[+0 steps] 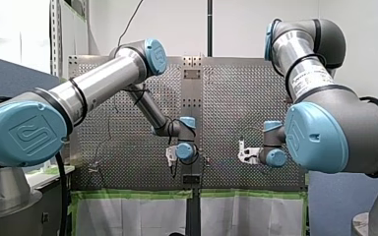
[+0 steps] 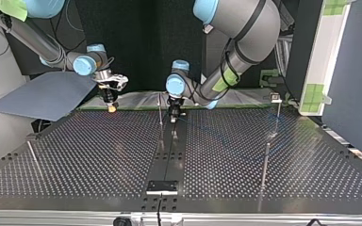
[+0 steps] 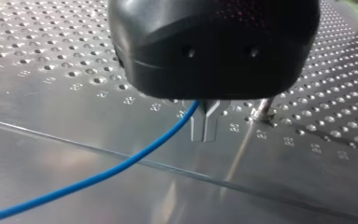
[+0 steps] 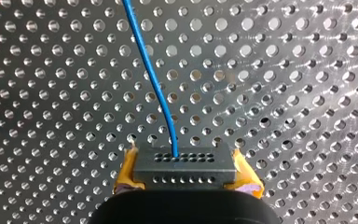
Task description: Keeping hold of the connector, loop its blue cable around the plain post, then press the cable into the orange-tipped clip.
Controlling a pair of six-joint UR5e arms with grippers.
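- Left wrist view: my left gripper (image 3: 205, 137) has its metal fingers (image 3: 198, 126) pinched together on the blue cable (image 3: 121, 163), which trails from them toward eight o'clock, low over the perforated table (image 3: 51, 56); a thin plain post (image 3: 263, 106) stands just beside the fingers, at their three o'clock; only this view shows that grip.
- Right wrist view: my right gripper (image 4: 185, 158) clamps the connector (image 4: 184, 171), a black block, between its yellow pads (image 4: 128, 170); the cable leaves the connector's face and runs ahead of the gripper toward twelve o'clock; no other view shows the connector.
- Front view: the two grippers hang near the table's middle, my right one at three o'clock from my left one, well apart; cable and claw states cannot be read here.
- Top view: sides cross; my right gripper sits at ten o'clock from the table's middle, its tips orange-yellow; my left gripper sits at twelve o'clock, just beside the plain post; a post with a block head (image 2: 276, 113) stands at two o'clock.
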